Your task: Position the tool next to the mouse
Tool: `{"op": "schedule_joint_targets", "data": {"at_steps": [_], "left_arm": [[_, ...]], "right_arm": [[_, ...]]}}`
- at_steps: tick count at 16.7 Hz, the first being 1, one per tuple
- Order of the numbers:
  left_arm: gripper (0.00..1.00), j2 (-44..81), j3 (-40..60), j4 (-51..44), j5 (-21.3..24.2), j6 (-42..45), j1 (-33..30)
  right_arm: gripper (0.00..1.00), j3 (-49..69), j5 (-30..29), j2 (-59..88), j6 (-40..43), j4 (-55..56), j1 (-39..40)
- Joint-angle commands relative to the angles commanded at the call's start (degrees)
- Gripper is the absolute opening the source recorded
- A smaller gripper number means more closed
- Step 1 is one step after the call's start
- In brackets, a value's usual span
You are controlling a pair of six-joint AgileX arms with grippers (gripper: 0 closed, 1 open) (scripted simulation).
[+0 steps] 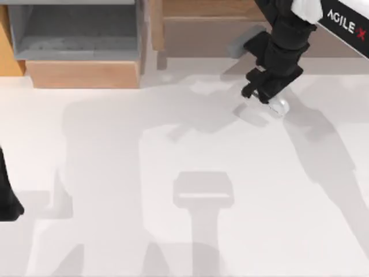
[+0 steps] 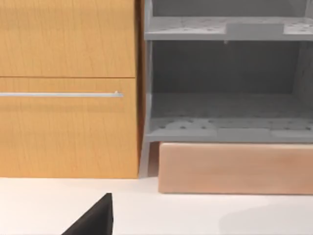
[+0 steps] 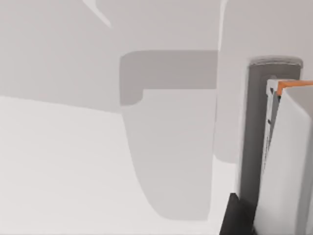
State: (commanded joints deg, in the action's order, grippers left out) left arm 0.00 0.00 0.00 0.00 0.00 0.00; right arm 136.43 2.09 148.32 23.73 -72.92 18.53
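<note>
Black right tool (image 1: pixel 258 90) hangs low over the white tabletop (image 1: pixel 173 144) toward its far right, hiding most of the glossy pale grey-white stapler-like object (image 1: pixel 279 105). It is grasping the object. Left arm (image 1: pixel 7 196) is parked at the left edge, mostly cut off.

I see a white matte worktop (image 1: pixel 173 242) under soft shadows, backed by an orange wooden cabinet (image 2: pixel 68 122) and grey open shelving (image 2: pixel 225 103).

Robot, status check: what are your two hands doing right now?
Right gripper down at the table's far right, over the pale tool; gripping it. Left arm parked at left edge. Nothing in the way.
</note>
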Motion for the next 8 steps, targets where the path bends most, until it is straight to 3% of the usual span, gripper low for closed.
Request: {"op": "schedule_joint_targets", "data": {"at_steps": [4,8], "left_arm": [[1.00,0.00,0.00,0.00,0.00,0.00,0.00],[1.00,0.00,0.00,0.00,0.00,0.00,0.00]], "right_arm": [[0.00,-2.03,0.15,-1.43,0.02,0.73,-0.25],[0.00,-12.96,0.13,-9.41,-1.46,4.24,-3.89]]}}
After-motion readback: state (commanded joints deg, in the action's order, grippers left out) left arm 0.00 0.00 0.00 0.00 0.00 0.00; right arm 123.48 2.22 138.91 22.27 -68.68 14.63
